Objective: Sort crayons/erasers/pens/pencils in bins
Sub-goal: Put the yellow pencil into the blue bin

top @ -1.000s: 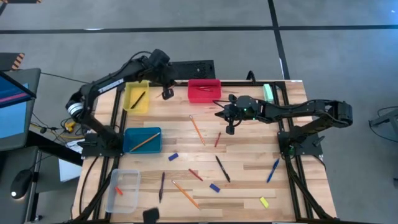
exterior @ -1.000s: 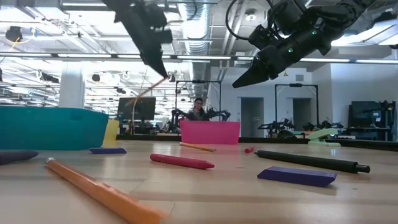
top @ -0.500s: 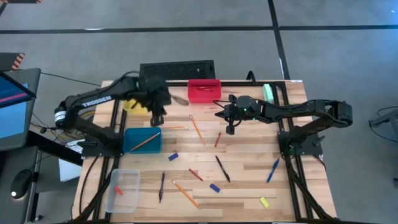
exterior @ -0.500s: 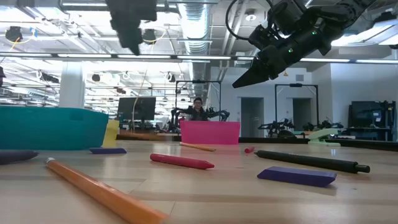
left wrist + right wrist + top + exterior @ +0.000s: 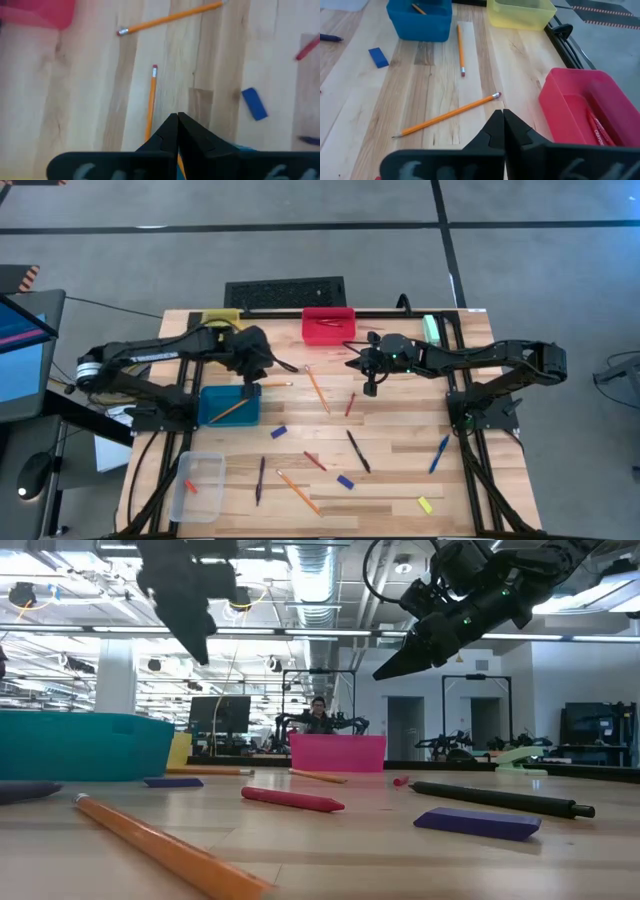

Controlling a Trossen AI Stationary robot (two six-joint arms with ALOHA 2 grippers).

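Note:
My left gripper [image 5: 248,383] is shut and empty, high above the teal bin's [image 5: 228,406] far right corner. An orange pencil [image 5: 275,384] lies flat on the table just beyond it and also shows below the fingers in the left wrist view [image 5: 150,97]. My right gripper [image 5: 371,389] is shut and empty, raised over the table right of the red bin [image 5: 328,324], which holds crayons [image 5: 596,127]. A second pencil [image 5: 317,390] lies between the grippers. The teal bin holds a pencil. The yellow bin [image 5: 222,318] is mostly hidden by my left arm.
Scattered on the near half are pens [image 5: 357,450] [image 5: 261,478] [image 5: 439,454], crayons [image 5: 350,404] [image 5: 314,461], a pencil [image 5: 298,492], blue erasers [image 5: 278,432] [image 5: 345,481] and a yellow eraser [image 5: 425,504]. A clear bin [image 5: 197,485] stands at the near left.
My left gripper has gone from between the yellow and red bins toward the table's near edge and a little left, to over the teal bin's corner. The orange pencil that hung below it now lies flat on the table beside the teal bin.

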